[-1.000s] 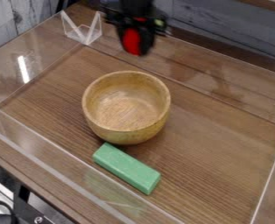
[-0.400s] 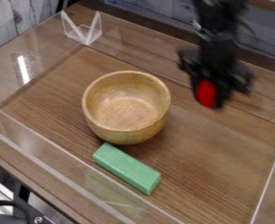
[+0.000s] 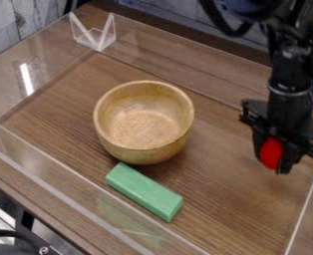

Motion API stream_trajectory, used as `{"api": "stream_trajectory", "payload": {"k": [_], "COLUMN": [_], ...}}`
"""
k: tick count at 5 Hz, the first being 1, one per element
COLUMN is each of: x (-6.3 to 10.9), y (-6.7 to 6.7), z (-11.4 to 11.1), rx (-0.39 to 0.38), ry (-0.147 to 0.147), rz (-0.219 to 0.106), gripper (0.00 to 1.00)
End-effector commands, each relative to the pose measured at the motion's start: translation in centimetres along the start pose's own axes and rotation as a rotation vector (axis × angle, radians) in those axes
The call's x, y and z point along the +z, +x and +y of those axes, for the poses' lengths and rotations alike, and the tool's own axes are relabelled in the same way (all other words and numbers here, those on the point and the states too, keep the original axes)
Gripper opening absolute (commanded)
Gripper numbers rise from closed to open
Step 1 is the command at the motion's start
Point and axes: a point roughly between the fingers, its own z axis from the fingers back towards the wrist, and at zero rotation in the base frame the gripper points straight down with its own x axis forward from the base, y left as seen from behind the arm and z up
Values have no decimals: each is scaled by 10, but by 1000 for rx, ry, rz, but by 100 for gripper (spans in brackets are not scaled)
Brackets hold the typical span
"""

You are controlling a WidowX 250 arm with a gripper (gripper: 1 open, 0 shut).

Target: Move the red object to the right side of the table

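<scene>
The red object [image 3: 271,152], a small bright-red rounded toy, hangs between the black fingers of my gripper [image 3: 274,156], which is shut on it and points straight down. It sits low over the dark wood-grain table [image 3: 226,189] at the right side, close to the right acrylic wall. The black arm rises behind it toward the top right. The toy's upper part is hidden by the fingers.
A round wooden bowl [image 3: 145,122] stands at the middle of the table. A green rectangular block [image 3: 144,191] lies in front of it. Clear acrylic walls [image 3: 306,214] edge the table, and a small clear stand [image 3: 93,31] sits at the back left.
The gripper carried the red object from the back centre across to the right side and lowered it toward the tabletop. Bowl and green block stayed put.
</scene>
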Motion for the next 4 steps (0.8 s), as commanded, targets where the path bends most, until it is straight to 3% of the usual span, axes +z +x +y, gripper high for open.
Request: {"api": "stream_trajectory", "payload": {"k": [1,2,3,4], "x": [16,24,42,47], "y": [7,8,9,5], "z": [-4,-3,-2,7], "rx": [-33,-53,-61,-54], "ry": [-20,-32,-27,-23], "rz": [-38,-29,-44,-69], "gripper": [100,100,100,100]}}
